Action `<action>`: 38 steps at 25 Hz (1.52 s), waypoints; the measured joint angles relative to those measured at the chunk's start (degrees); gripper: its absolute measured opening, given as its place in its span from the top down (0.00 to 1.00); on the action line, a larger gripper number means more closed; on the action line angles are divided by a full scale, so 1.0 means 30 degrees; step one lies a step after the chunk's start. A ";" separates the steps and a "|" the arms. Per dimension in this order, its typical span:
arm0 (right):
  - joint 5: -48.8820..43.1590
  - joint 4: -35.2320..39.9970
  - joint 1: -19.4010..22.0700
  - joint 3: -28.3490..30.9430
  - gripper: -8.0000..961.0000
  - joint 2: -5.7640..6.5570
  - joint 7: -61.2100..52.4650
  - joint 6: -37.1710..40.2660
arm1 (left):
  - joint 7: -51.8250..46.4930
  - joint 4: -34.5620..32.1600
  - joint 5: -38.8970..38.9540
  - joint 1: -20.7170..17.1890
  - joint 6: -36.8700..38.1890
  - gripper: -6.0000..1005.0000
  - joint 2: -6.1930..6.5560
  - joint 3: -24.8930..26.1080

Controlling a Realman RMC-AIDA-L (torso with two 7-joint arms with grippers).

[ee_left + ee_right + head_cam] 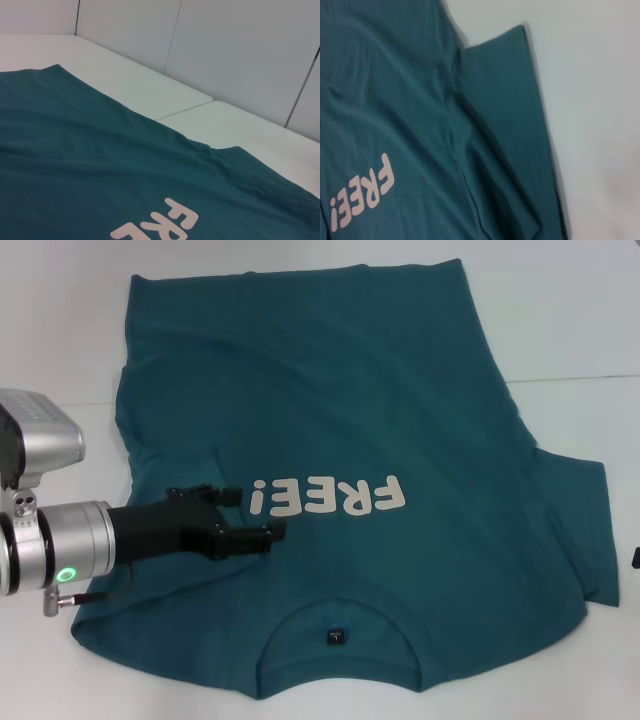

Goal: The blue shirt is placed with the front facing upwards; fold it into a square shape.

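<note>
The blue shirt [340, 390] lies spread flat on the white table [570, 310], front up, with its collar and small dark neck label [336, 636] at the near edge. Its off-white "FREE!" lettering [330, 498] also shows in both wrist views [160, 225] [362, 200]. My left gripper [255, 513] hovers low over the shirt's near-left chest, just left of the lettering, open with nothing between its fingers. The right sleeve [580, 530] [510, 125] lies flat and spread outward. Only a dark sliver [636, 558] at the right edge shows of my right arm.
Bare white table surrounds the shirt on the far side, the right and the near left corner. A seam [580, 378] crosses the tabletop. Grey wall panels [240, 50] stand behind the table's far edge.
</note>
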State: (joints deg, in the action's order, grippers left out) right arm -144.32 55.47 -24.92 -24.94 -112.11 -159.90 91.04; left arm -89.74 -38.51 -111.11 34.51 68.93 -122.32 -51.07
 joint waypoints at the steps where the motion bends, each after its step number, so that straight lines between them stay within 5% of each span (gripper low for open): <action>1: 0.0042 -0.0074 -0.0007 -0.0017 0.02 -0.0046 0.0052 -0.0030 | 0.0000 0.0026 -0.0002 -0.0007 -0.0026 0.10 -0.0003 0.0000; 19: 0.0339 -0.1187 -0.0384 -0.0100 0.05 -0.0661 0.0925 -0.1723 | 0.0026 0.0064 -0.0023 0.0010 -0.0083 0.10 -0.0063 0.0000; 38: 0.0267 -0.2016 -0.0529 -0.0750 0.08 -0.0691 0.1006 -0.2741 | 0.0161 0.0166 -0.0022 -0.0120 -0.0142 0.10 -0.0066 0.0002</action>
State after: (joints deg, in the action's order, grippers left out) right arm -143.52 49.42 -26.50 -27.19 -114.18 -156.88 82.82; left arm -89.25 -38.01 -111.18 34.15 68.51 -122.52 -51.06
